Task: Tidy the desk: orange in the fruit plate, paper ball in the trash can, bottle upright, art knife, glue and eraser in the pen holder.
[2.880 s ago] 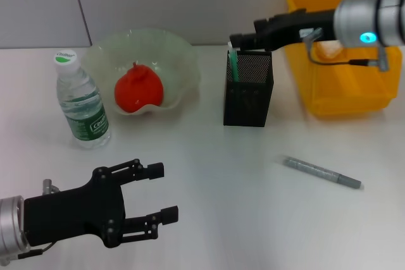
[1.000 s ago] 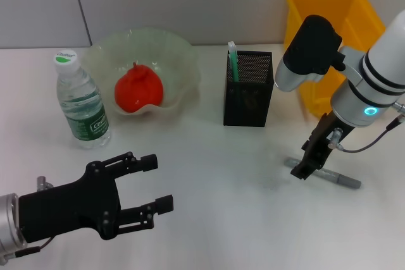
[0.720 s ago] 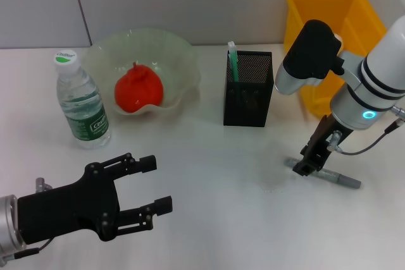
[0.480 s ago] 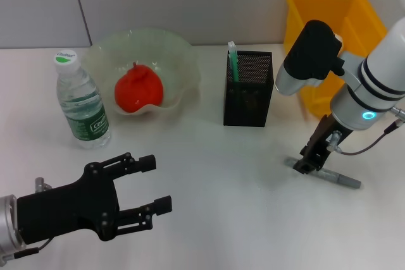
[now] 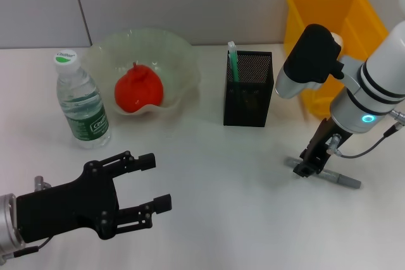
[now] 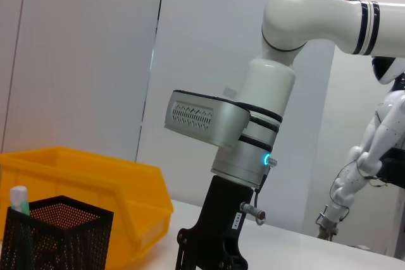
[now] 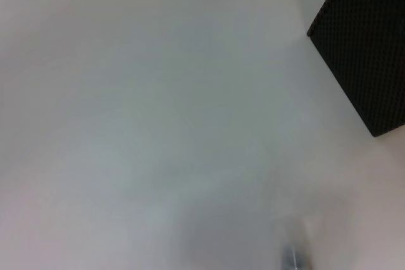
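The orange (image 5: pixel 138 90) lies in the fruit plate (image 5: pixel 183 56), and the bottle (image 5: pixel 81 102) stands upright to its left. A green glue stick (image 5: pixel 233 61) pokes out of the black mesh pen holder (image 5: pixel 248 93). The grey art knife (image 5: pixel 332 176) lies flat on the table, and my right gripper (image 5: pixel 305 169) points down onto its left end. A pale lump that may be the paper ball (image 5: pixel 337 39) shows in the yellow trash can (image 5: pixel 354 11). My left gripper (image 5: pixel 158 181) hovers open and holds nothing near the front left. The eraser is out of view.
The left wrist view shows the right arm's gripper (image 6: pixel 212 260) beside the pen holder (image 6: pixel 57 235) and the trash can (image 6: pixel 95 178). In the right wrist view are bare table, a corner of the pen holder (image 7: pixel 370 49) and the knife's tip (image 7: pixel 295 259).
My right arm swung from above the pen holder down to the art knife's left end, and in the last second it has barely shifted. The left gripper stayed open, drifting slightly.
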Motion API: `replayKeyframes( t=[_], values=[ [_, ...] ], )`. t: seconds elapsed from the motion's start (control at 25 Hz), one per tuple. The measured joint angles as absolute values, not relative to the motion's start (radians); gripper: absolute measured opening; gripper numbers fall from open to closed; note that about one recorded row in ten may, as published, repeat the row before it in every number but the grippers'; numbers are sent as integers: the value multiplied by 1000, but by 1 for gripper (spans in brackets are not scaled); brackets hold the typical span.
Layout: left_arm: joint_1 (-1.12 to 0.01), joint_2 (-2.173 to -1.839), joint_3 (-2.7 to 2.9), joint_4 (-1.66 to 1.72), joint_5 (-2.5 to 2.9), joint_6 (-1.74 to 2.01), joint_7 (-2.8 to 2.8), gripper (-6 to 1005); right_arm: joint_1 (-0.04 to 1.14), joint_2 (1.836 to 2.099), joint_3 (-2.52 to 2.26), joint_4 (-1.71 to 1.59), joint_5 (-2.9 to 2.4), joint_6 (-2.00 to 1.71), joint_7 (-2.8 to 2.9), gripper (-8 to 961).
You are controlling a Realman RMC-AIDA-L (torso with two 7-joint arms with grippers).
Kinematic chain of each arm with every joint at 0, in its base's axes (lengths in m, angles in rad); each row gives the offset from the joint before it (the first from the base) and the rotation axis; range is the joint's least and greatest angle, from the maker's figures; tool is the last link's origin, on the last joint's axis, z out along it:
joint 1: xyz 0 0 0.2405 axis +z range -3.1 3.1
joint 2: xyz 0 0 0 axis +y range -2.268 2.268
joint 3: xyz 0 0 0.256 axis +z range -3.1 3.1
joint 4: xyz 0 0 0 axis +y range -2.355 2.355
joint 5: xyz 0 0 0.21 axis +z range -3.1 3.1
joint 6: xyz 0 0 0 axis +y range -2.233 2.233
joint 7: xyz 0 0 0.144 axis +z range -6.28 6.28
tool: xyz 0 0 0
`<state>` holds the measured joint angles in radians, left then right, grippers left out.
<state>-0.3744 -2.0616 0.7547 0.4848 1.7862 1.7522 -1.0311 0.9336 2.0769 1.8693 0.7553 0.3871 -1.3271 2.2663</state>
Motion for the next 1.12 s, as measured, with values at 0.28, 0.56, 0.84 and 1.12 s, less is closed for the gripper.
replayKeyframes(
  t=[0.28, 0.56, 0.84, 1.12],
  values=[
    [-374, -2062, 755, 484, 1785, 1753, -1029, 797, 932, 2077, 1868, 754, 386, -1325, 2266, 272],
    [-373, -2062, 755, 484, 1785, 1753, -1029, 797, 931, 2077, 1868, 751, 382, -1324, 2266, 242],
    [-373, -2063, 755, 482, 1785, 1755, -1029, 797, 931, 2077, 1868, 745, 380, -1324, 2266, 241],
    [-372, -2063, 755, 484, 1786, 1761, -1029, 797, 931, 2077, 1869, 743, 383, -1324, 2267, 192]
  ],
)
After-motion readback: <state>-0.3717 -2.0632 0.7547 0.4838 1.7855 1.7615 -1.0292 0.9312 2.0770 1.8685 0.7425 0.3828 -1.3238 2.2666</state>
